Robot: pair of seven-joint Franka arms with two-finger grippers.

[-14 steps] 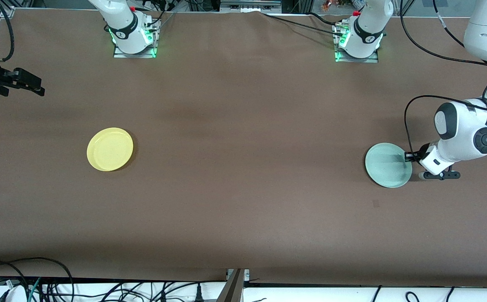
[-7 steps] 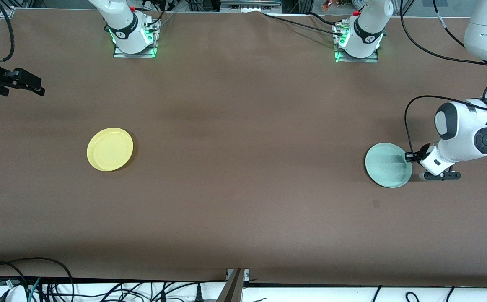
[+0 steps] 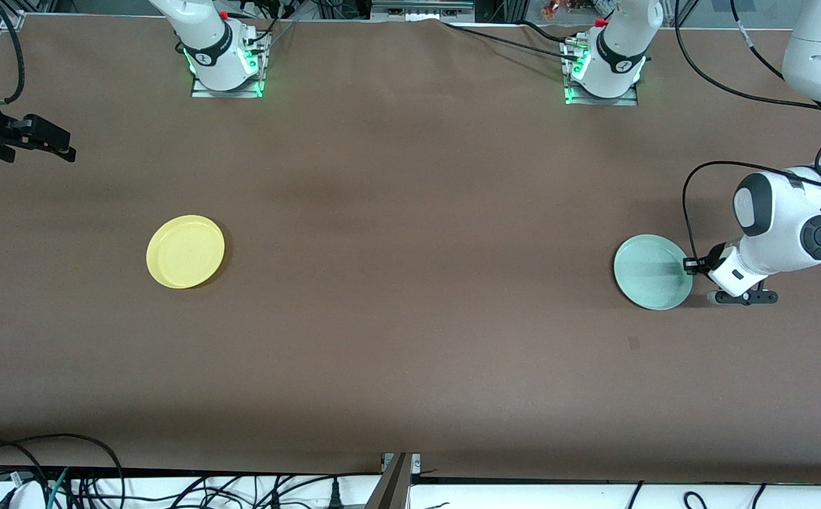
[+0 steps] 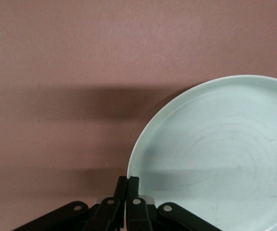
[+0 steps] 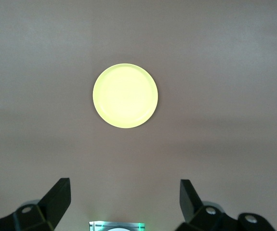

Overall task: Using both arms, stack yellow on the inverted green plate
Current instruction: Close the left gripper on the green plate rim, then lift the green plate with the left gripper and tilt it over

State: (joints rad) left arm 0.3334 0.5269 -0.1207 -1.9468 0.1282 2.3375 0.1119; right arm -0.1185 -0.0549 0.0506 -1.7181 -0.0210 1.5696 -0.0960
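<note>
While the left gripper (image 4: pixel 127 192) pinches the green plate's (image 3: pixel 652 272) rim, flipping comes next; the right gripper (image 5: pixel 124 197) waits wide-fingered above the yellow plate (image 3: pixel 185 252).

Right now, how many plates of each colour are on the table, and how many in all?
Yellow plate: 1
Green plate: 1
Total: 2
</note>
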